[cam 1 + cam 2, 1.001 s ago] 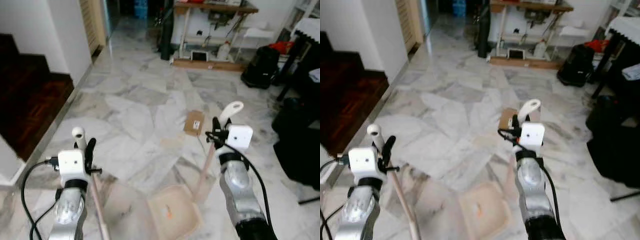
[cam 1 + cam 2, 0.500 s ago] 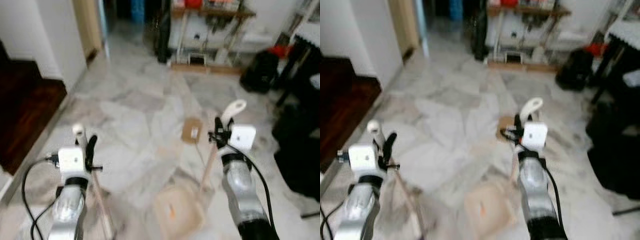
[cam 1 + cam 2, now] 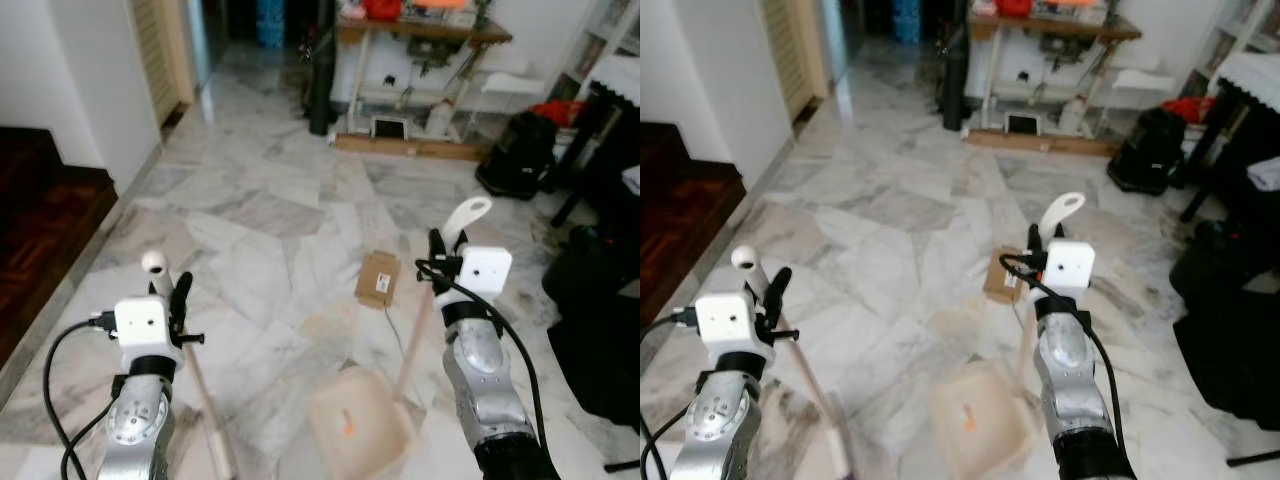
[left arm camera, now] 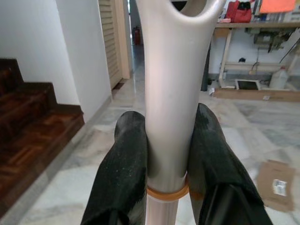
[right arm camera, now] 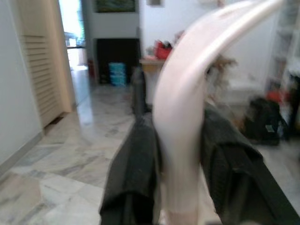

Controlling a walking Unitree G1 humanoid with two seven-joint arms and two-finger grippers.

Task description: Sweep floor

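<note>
So the left claw [image 4: 166,154] grips the broom handle [image 4: 173,93] near its top, right claw [image 5: 180,164] clamps the dustpan handle [image 5: 187,117]; dustpan [image 3: 360,430] sits on the marble floor [image 3: 270,220]. Both look light, stiff, slick plastic.

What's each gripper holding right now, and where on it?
The left gripper is shut on the broom handle just below its top end. The right gripper is shut on the dustpan handle near its looped top; the dustpan rests on the floor.
</note>
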